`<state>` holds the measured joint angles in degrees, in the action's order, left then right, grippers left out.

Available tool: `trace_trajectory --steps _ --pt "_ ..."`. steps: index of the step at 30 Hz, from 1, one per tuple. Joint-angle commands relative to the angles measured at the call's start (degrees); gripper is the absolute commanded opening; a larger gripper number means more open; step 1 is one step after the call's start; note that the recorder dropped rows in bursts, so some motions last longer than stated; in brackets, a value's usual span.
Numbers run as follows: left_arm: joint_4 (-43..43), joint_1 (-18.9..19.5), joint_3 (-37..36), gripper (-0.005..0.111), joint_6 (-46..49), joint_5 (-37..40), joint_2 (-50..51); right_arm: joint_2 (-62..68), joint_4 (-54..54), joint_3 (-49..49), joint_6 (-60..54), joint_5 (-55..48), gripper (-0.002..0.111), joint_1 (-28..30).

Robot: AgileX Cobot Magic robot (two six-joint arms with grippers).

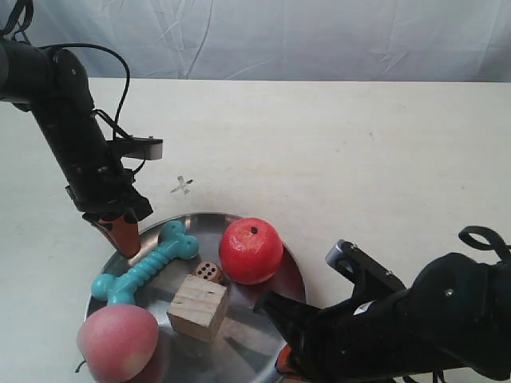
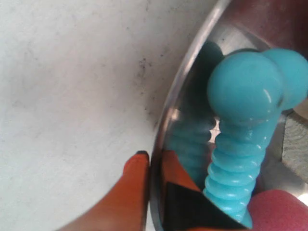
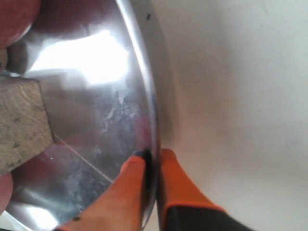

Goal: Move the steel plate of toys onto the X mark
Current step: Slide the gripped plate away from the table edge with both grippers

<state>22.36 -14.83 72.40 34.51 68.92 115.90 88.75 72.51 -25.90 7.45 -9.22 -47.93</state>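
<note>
Five toys (image 1: 251, 250) on shiny, perhaps scuffed steel plate (image 1: 243, 339)

No printed words, brands or numbers readable anywhere, small dark X mark (image 1: 182, 186) drawn on the pale desk (image 1: 359, 144) near the steel plate (image 1: 239, 343), dark pips on the small die (image 1: 208, 272) lying in the plate, their count too small to tell
</note>
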Motion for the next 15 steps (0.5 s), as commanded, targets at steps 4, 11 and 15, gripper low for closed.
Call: trace_trajectory --steps 4,11,15 --pt "2.2 -0.2 1.7 0.000 -2.5 1.0 -0.7 -0.4 -3.0 -2.8 -1.4 -0.3 -0.001 0.6" --pt "1.5 -0.2 5.1 0.000 -3.0 1.0 -0.7 -0.1 -3.1 -2.9 -1.4 1.0 -0.001 0.6" --pt "0.7 -0.2 6.3 0.000 -4.0 1.0 -0.7 -0.1 -3.1 -2.9 -1.4 2.3 -0.001 0.6"
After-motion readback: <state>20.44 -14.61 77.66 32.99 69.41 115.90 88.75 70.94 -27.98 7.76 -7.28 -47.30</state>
